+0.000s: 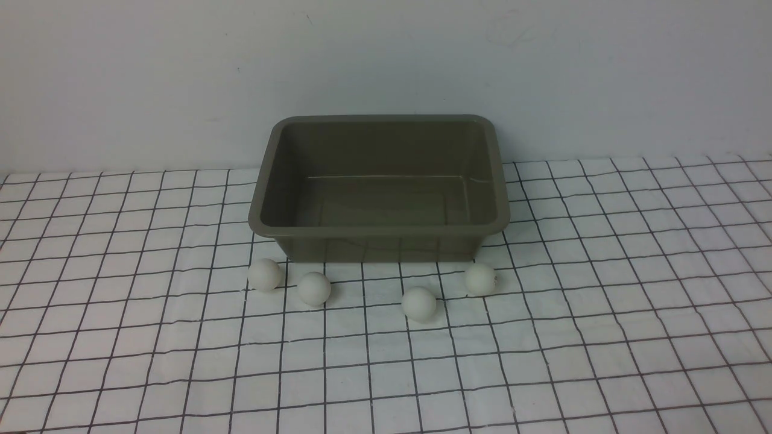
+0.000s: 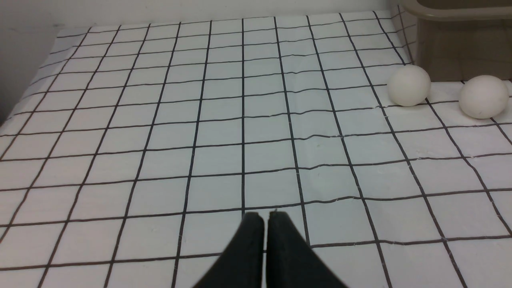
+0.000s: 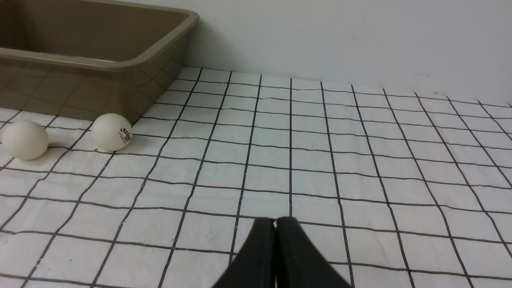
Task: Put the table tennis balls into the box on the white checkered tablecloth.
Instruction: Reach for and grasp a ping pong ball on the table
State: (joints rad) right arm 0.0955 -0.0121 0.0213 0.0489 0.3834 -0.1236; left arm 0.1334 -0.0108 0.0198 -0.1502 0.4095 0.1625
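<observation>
Several white table tennis balls lie in a loose row on the white checkered tablecloth (image 1: 603,313), just in front of the box: one at the left (image 1: 265,275), one beside it (image 1: 314,288), one mid-row (image 1: 418,302), one at the right (image 1: 480,279). The olive-grey box (image 1: 379,229) stands empty against the back wall. Neither arm shows in the front view. In the left wrist view my left gripper (image 2: 265,216) is shut and empty over the cloth, well short of two balls (image 2: 408,85) (image 2: 483,97). My right gripper (image 3: 275,221) is shut and empty too, with two balls (image 3: 111,132) (image 3: 25,140) off beside the box (image 3: 132,64).
A plain pale wall (image 1: 386,60) rises right behind the box. The tablecloth is slightly wrinkled, and its left edge (image 2: 24,96) drops off near the wall in the left wrist view.
</observation>
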